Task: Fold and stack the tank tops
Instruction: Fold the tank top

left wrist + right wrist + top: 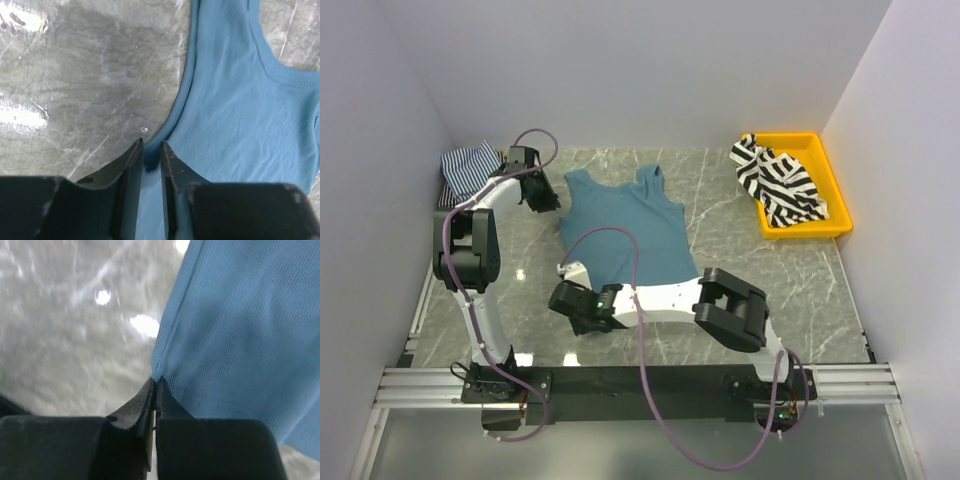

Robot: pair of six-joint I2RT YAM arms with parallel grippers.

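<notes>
The teal-blue tank top (620, 225) lies spread flat on the marble table, straps pointing to the far wall. My left gripper (548, 200) is at its left armhole. In the left wrist view the left gripper (151, 145) stands narrowly open, its jaws straddling the teal top's (240, 115) curved edge. My right gripper (570, 280) is at the near-left hem corner. There the right gripper (156, 381) is shut on the teal cloth (240, 340). A black-and-white striped tank top (780, 180) is crumpled in the tray. Folded finely striped tops (470, 170) sit far left.
The yellow plastic tray (837, 195) stands at the far right by the wall. Walls close in the left, right and far sides. The right arm's elbow (730, 305) reaches across the near table, its purple cable looping over the teal top's hem.
</notes>
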